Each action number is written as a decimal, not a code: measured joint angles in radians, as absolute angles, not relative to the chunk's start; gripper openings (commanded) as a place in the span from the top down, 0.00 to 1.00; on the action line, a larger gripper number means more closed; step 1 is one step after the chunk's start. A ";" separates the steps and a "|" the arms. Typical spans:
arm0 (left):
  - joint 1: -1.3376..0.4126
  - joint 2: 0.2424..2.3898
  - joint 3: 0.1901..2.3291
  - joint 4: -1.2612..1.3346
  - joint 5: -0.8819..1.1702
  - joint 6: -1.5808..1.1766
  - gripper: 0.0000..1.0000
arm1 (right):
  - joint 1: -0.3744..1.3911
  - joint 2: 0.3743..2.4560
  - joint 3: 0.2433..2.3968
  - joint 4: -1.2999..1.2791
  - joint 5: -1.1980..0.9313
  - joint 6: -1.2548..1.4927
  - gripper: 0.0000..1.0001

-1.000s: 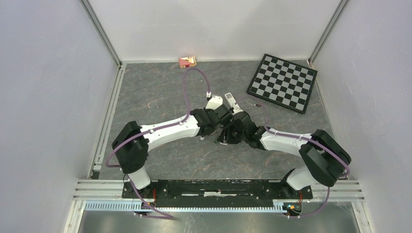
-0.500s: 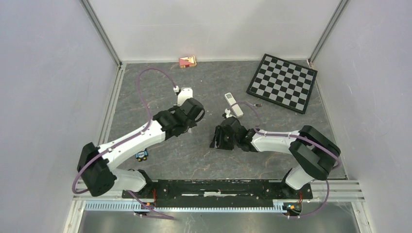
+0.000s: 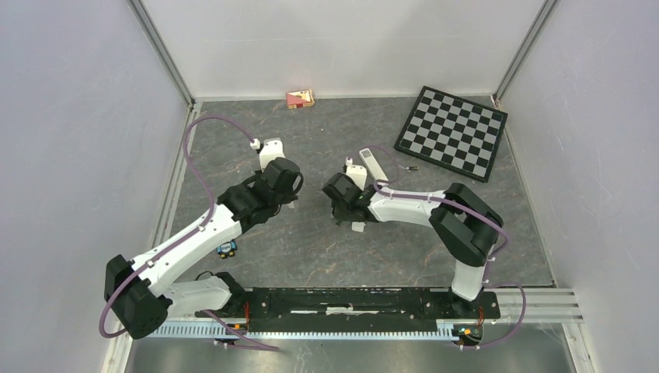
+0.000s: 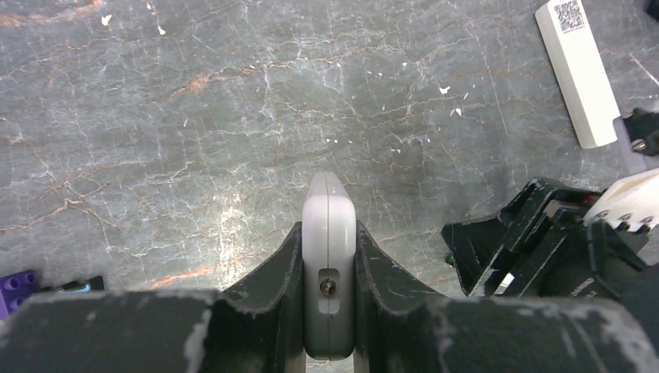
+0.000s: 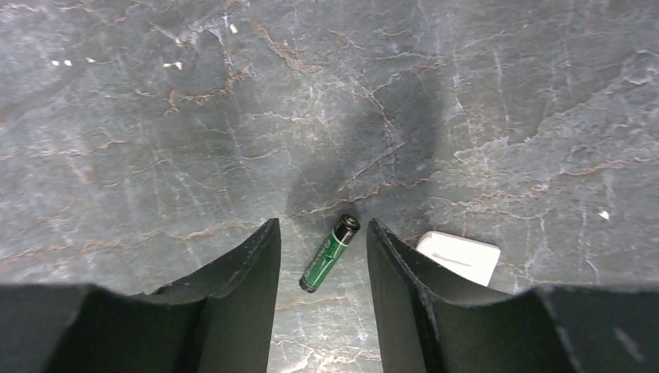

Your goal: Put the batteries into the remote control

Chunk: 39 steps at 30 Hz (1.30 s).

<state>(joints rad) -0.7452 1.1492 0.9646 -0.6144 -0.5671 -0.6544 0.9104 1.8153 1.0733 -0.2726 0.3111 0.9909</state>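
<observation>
Arms have swung apart: left end effector [image 4: 329, 233] clamps what looks like a slim pale grey plastic remote control [image 4: 329, 203], right end effector [image 5: 322, 227] hangs open-fingered around a small green-and-black battery [image 5: 330, 253] on the bench [image 5: 155, 116], so grabbing likely comes next.

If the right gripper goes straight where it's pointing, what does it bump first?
Probably the battery, lying on the table inside the open right gripper. Depth is hard to judge, so its tips might touch the table beside the battery first.
</observation>
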 measured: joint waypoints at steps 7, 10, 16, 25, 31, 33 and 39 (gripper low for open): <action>-0.717 1.100 0.947 -0.596 -0.567 -0.639 0.98 | 0.987 1.885 1.181 -0.449 0.477 0.988 0.65; -0.707 1.085 0.940 -0.595 -0.566 -0.639 0.98 | 1.007 1.900 1.203 -0.493 0.513 0.986 0.72; -0.698 1.070 0.930 -0.587 -0.560 -0.639 0.98 | 1.021 1.911 1.217 -0.513 0.530 0.991 0.88; -0.683 1.052 0.880 -0.547 -0.487 -0.639 0.98 | 1.023 1.899 1.195 -0.480 0.542 0.962 0.96; -0.653 0.994 0.765 -0.437 -0.383 -0.646 0.98 | 1.018 1.842 1.126 -0.466 0.559 0.920 0.94; -0.648 0.980 0.727 -0.397 -0.355 -0.653 0.98 | 1.015 1.821 1.114 -0.465 0.561 0.907 0.94; -0.646 0.943 0.637 -0.283 -0.297 -0.679 0.98 | 1.001 1.703 1.074 -0.456 0.560 0.869 0.94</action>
<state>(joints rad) -0.6460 0.9428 0.6373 -0.2829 -0.2974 -0.6788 1.0008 1.7031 1.0740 -0.4557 0.5598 0.8692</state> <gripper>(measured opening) 0.266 0.086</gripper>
